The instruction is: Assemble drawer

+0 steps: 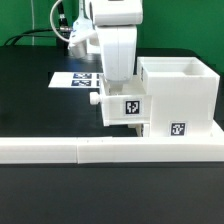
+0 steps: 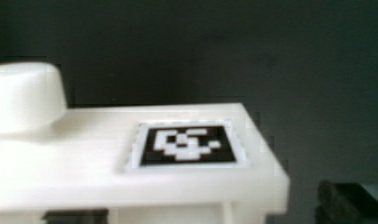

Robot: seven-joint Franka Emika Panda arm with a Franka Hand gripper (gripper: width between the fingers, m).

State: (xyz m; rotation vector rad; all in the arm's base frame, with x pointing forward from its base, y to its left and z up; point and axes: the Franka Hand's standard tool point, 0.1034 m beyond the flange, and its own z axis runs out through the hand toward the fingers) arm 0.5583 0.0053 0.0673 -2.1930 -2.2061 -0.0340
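Beside the drawer box (image 1: pixel 178 95), the gripper (image 1: pixel 118 88) is hovering over a tagged drawer (image 1: pixel 125 108) (finger spread unclear; cannot tell).

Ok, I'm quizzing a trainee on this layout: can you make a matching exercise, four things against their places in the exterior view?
1 tall white open-topped box
2 small white round knob
3 marker board
4 long low white rail

a lying flat, farthest back
b running across the foreground
c at the exterior view's right
d sticking out toward the exterior view's left

Pairs: 1-c, 2-d, 3-a, 4-b
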